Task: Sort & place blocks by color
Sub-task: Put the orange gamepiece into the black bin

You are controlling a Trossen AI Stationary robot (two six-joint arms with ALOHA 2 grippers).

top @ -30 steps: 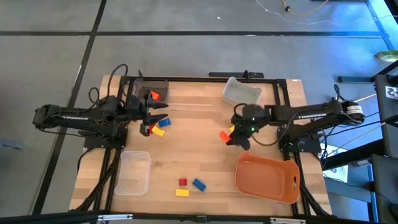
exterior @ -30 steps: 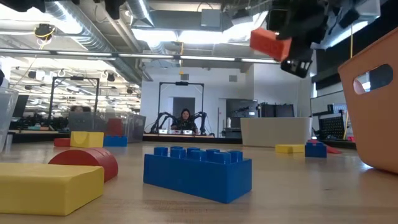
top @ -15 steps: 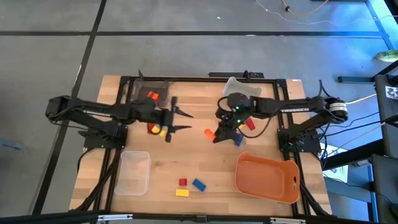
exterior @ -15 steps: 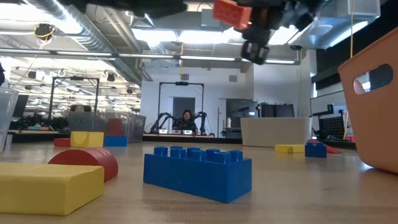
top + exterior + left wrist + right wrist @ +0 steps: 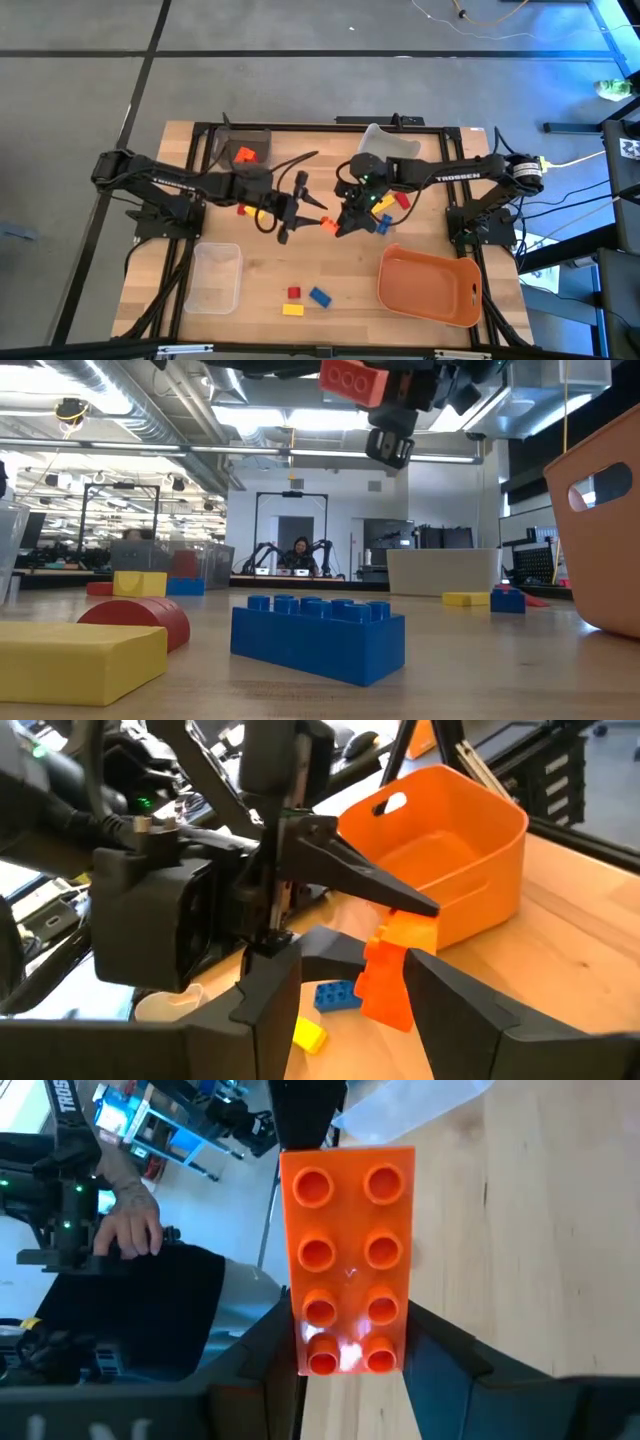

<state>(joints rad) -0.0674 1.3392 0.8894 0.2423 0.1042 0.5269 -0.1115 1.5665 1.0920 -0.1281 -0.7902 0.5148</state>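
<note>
High view, left to right: a grey bin sits at the table's far left corner with an orange block inside it, and a clear bin stands at the near left edge. The left arm reaches toward the table's middle; a red block and a yellow block lie beside it. The left end effector has its fingers spread wide, with the orange brick between them but not clamped, as the left wrist view shows a gap on the left side of the brick. The right end effector reaches in from the opposite side and grips that orange brick between its narrow-set fingers, holding it in the air above the table's centre. In the low view the brick hangs well above the table top. Under the right arm lie a yellow, a blue and a red block. A second clear bin stands at the far edge. Near the front edge sit a small red block, a yellow block and a blue block, close together. An orange tray occupies the near right corner
</note>
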